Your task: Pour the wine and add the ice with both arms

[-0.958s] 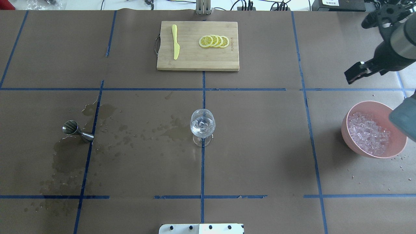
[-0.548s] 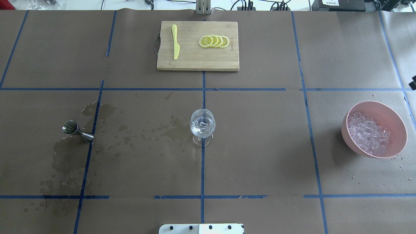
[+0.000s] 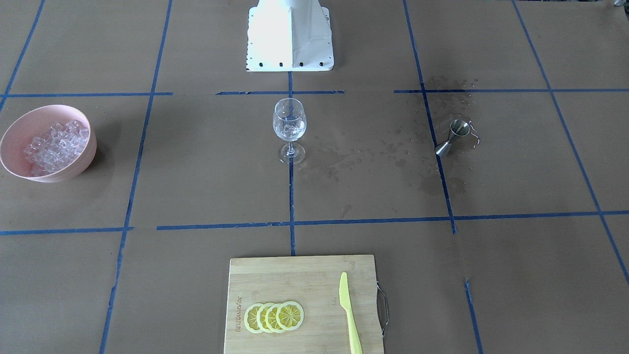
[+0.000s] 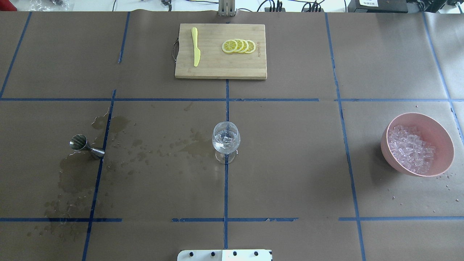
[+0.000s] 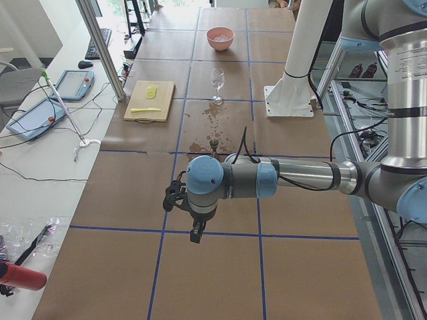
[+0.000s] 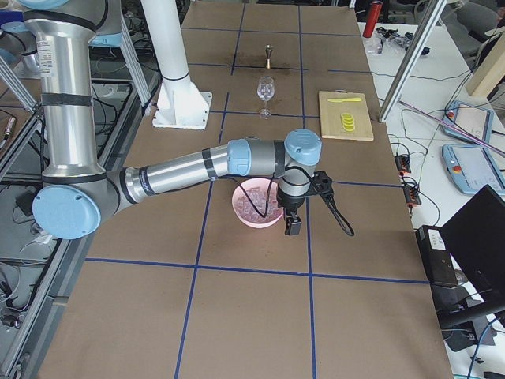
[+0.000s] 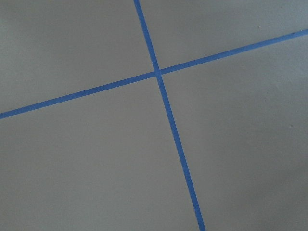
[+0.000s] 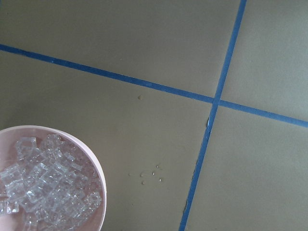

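One stemmed glass [image 4: 225, 139] stands upright in the middle of the table [image 4: 290, 163]. It holds a few clear cubes in barely visible, colourless wine [image 4: 224, 145]. One pink bowl [image 4: 440, 130] on the robot's right holds a heap of ice [image 4: 409, 148] (glassy, whitish). One steel measuring cup [image 4: 85, 146] sits among wet stains [image 4: 72, 177]. One board [image 4: 217, 67] carries one yellow knife [image 4: 195, 47] and four lemon slices [image 4: 239, 46]. There are two arms. The left claw [image 5: 195, 233] hangs over bare table and the right claw [image 6: 293, 227] hangs beside the bowl; I cannot tell whether either is released or clenched.

Right gripper [image 6: 293, 229] out of overhead view.
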`<action>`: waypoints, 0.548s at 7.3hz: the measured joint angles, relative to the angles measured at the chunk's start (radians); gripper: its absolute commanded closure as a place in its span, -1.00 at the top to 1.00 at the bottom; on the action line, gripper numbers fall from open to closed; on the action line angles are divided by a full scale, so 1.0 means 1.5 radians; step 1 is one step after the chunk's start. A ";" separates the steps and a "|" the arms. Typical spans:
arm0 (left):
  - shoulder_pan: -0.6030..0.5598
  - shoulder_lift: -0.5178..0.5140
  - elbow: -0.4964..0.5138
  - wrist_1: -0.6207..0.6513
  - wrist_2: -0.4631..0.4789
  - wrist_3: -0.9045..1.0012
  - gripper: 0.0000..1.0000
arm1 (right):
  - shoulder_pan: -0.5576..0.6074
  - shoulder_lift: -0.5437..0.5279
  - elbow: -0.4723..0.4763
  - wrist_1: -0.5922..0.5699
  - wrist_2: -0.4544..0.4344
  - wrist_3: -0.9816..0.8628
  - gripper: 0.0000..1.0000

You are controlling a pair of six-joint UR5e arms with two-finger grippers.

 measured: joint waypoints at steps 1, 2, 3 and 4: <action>-0.002 -0.002 0.016 0.002 0.001 -0.019 1.00 | 0.004 0.000 -0.020 0.020 0.001 0.002 1.00; -0.001 -0.005 0.035 0.002 0.001 -0.051 1.00 | 0.009 -0.002 -0.034 0.042 0.004 0.004 1.00; 0.006 -0.007 0.045 0.002 0.001 -0.080 1.00 | 0.017 -0.005 -0.040 0.052 0.008 0.005 1.00; 0.024 -0.008 0.046 0.001 0.002 -0.108 1.00 | 0.025 -0.007 -0.043 0.056 0.013 0.005 1.00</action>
